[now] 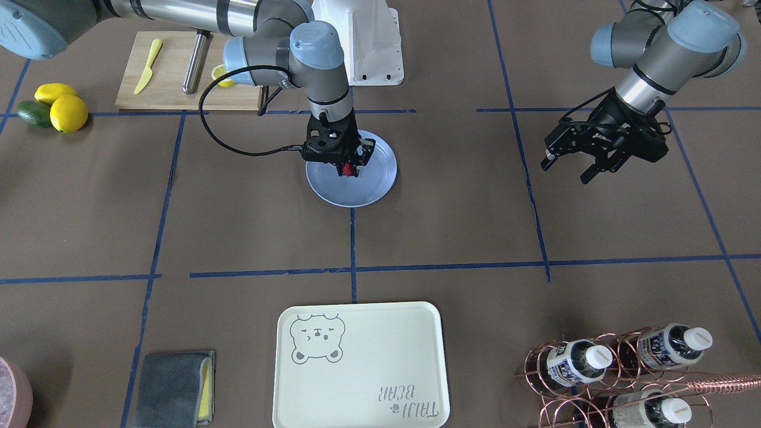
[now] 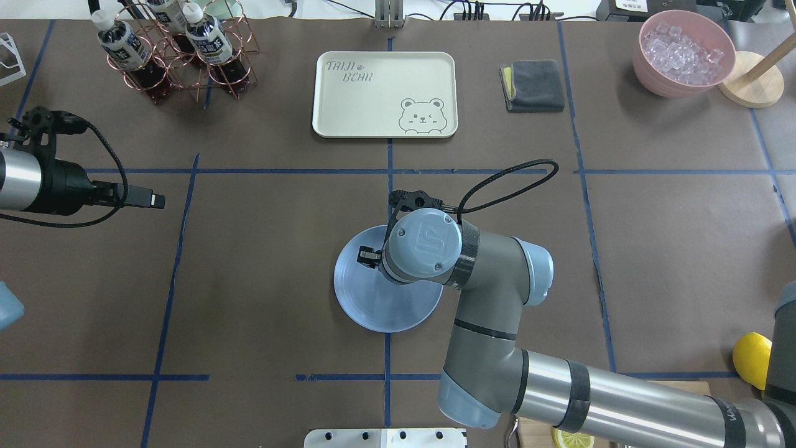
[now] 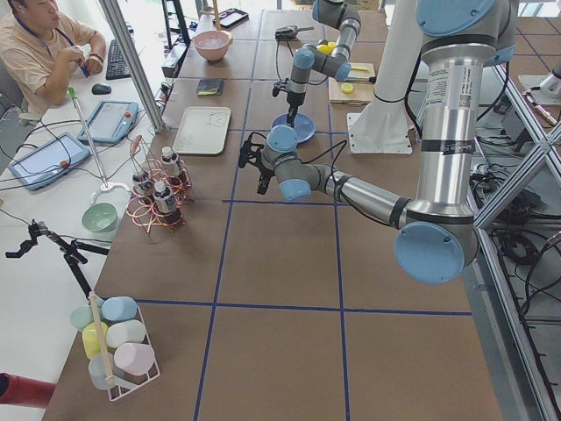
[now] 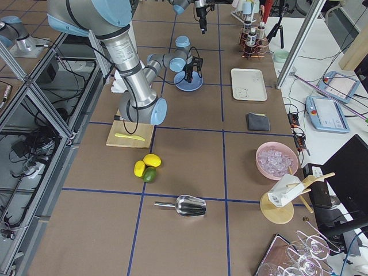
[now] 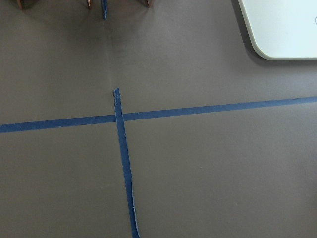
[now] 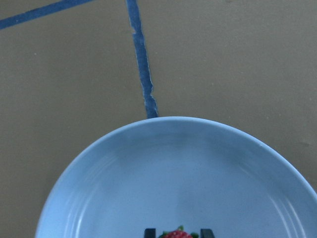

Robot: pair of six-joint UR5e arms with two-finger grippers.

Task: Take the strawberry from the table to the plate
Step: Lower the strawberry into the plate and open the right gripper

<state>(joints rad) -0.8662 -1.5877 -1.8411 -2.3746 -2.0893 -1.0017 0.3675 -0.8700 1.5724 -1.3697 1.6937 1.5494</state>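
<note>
The pale blue plate lies near the middle of the brown table. My right gripper points straight down over the plate's middle, shut on the small red strawberry. The right wrist view shows the strawberry between the two fingertips just above the plate's floor. From overhead, the right wrist hides the berry and covers part of the plate. My left gripper hangs open and empty well off to the side, above bare table.
A cream bear tray and a copper rack of bottles sit on the far side of the table. A cutting board with a yellow knife, lemons and a grey cloth lie around the edges.
</note>
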